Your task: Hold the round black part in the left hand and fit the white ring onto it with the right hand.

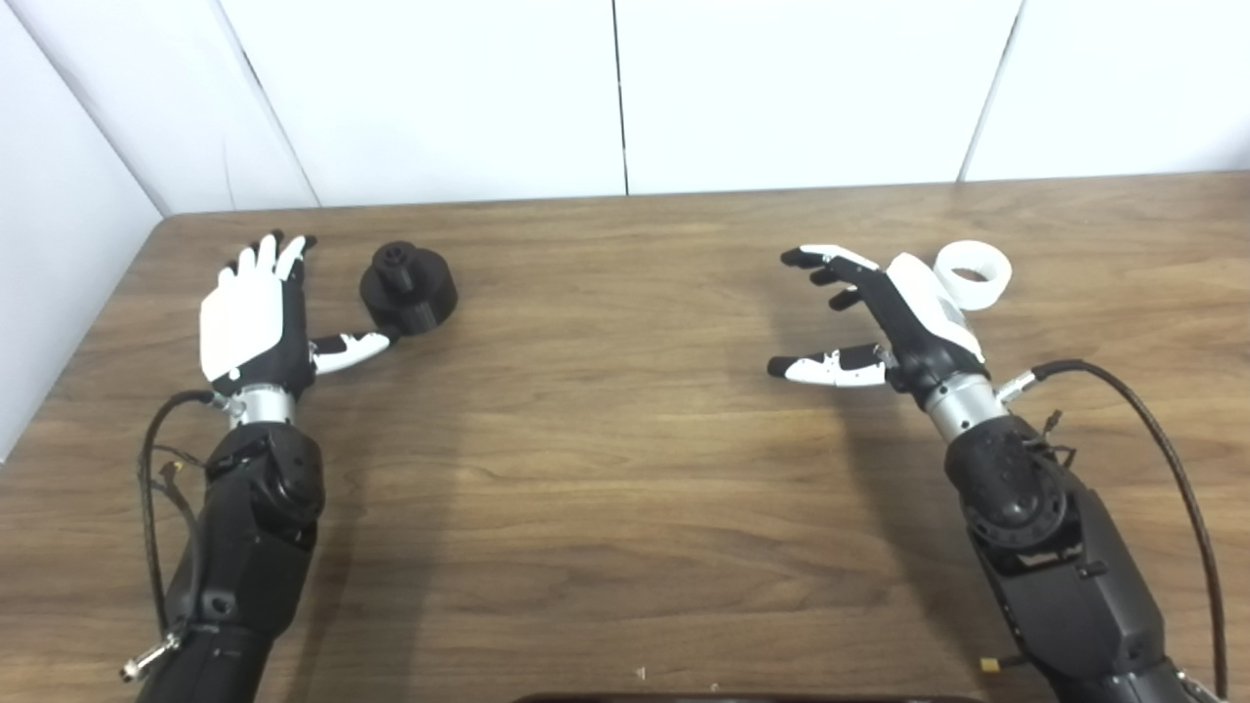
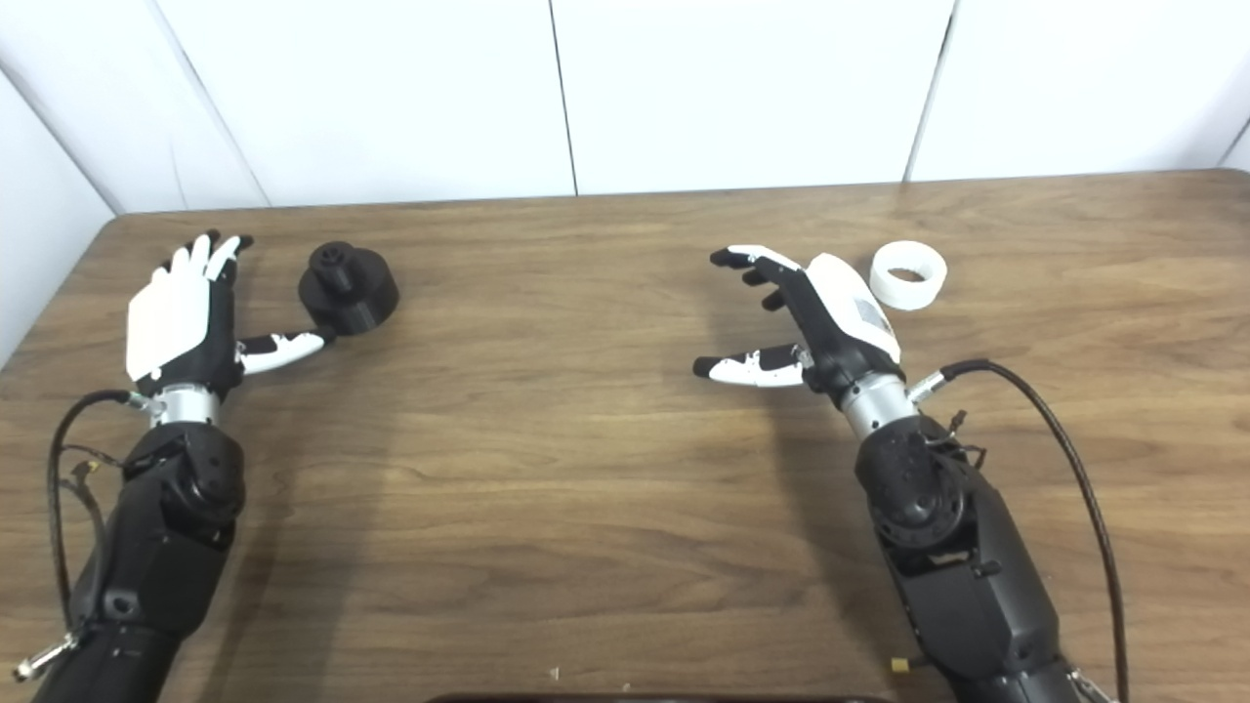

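Left eye view | left hand (image 1: 252, 327) fingers spread, empty | right hand (image 1: 884, 317) likewise

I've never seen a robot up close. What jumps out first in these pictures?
Two black-and-white robot hands, spread open over a wooden table. The left robot hand has its thumb tip by a round black part at far left; the right robot hand hovers beside a white ring at far right.
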